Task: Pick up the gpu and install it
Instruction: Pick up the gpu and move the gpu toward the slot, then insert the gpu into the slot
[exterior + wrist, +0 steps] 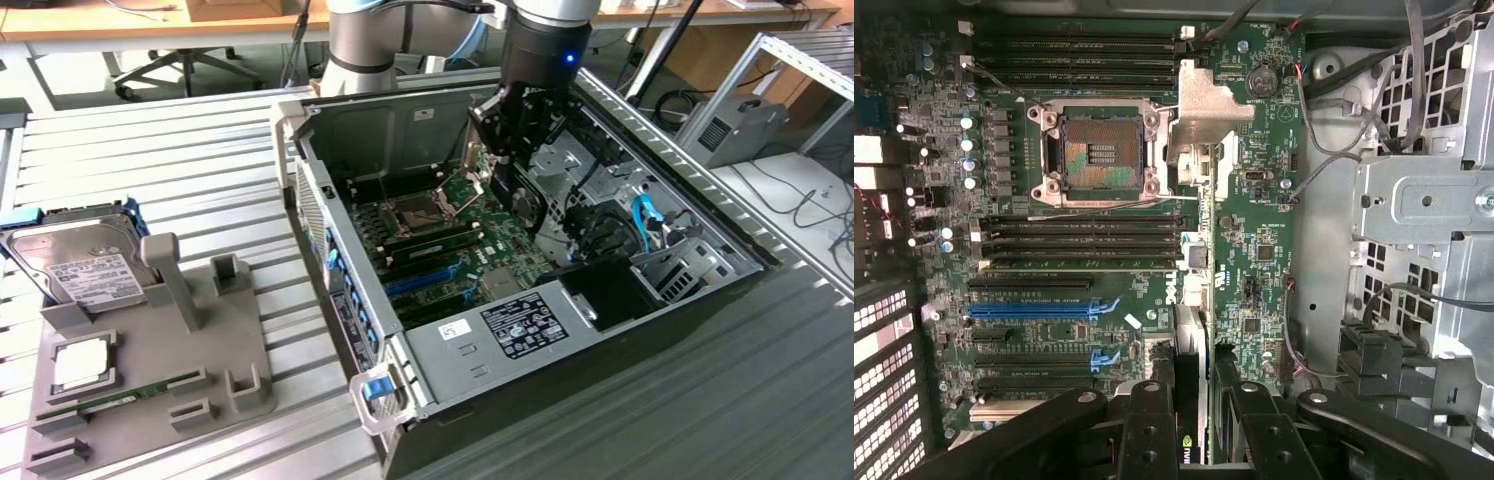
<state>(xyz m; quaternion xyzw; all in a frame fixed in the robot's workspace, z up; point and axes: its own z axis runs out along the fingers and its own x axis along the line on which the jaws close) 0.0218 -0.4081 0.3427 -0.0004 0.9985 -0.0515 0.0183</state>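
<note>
The arm [541,40] reaches down from the top middle of the exterior view into the open computer case [447,352], which lies on its side on the slatted metal table [160,150]. The jaws are part-way closed and clamp the gpu [515,192] between them. It is held on edge, with its black fan face turned toward the exterior view's left. In the wrist view the gpu [1190,400] shows as a thin strip running straight out between the two black fingers [1149,425], with a small green logo near the grip.

The card hangs just over the green motherboard [497,248], in the upper middle of the case. I cannot tell whether its lower edge touches the board. To the exterior view's left of the card lies the empty CPU socket [414,214], and below that the blue expansion slots [424,280]. The wrist view shows the same socket [1099,150] and blue slots [1039,308] lying off to one side of the card's edge.

On the exterior view's left, well apart from the case, a grey holder [200,350] stands on the table. It carries a silver hard drive [80,265] with a white label, leaning upright, and a square processor chip [83,362] lying flat.
</note>
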